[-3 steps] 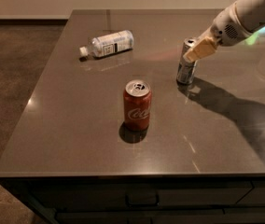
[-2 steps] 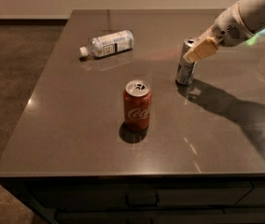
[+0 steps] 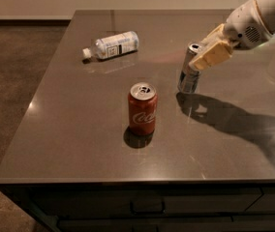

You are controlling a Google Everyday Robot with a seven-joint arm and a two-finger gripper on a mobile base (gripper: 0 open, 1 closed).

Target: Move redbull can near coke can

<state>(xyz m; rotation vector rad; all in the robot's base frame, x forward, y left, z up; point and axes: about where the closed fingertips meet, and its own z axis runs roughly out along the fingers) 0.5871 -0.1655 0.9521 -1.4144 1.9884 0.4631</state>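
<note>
Jaws: the two tan fingers (image 3: 211,56) are pinching the upper part of the slim, tall silver-grey metal redbull can (image 3: 188,77), one in front and one behind its silver top.
Gripper: the gripper (image 3: 200,51) is hanging over the right half of the table, reaching in on the white arm (image 3: 253,18) from the upper right.
Redbull can: it is leaning, top tipped toward the arm. I cannot tell whether its base is touching the surface. It is sitting right of and behind the coke can, well apart.
Coke can: the standard-width red metal coke can (image 3: 143,109) is standing upright mid-table on the dark polished table (image 3: 79,144).
Bottle: the clear plastic bottle with a white label (image 3: 112,45) is lying on its side, far left, off the likely path.
Slip risk: gripping this high on a tilting can is inviting swinging or slipping out.
Drag risk: a base that is touching may be catching and toppling.
Arrival risk: closing in too tightly is likely to knock the coke can over.
</note>
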